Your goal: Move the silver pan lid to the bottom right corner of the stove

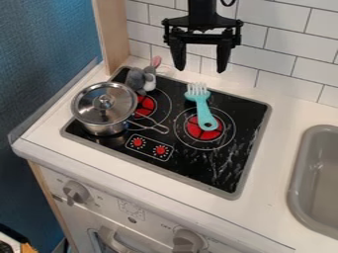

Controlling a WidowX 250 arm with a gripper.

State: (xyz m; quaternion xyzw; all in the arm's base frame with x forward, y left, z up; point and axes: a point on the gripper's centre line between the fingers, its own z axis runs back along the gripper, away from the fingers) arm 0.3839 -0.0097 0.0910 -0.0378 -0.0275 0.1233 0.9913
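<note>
The black gripper [200,62] hangs at the top of the camera view, above the back of the stove, its two fingers apart with nothing between them. The silver pan lid [104,102] with its round knob lies on top of a small silver pot [107,129] at the left side of the black stove [198,174]. The pot's handle points right, toward the stove's middle. The gripper is up and to the right of the lid, not touching it.
A turquoise fork-like utensil [203,108] lies over the right burner. A grey plush mouse [139,79] sits at the stove's back left. To the right is a grey sink [296,170], and behind stands a tiled wall [289,44].
</note>
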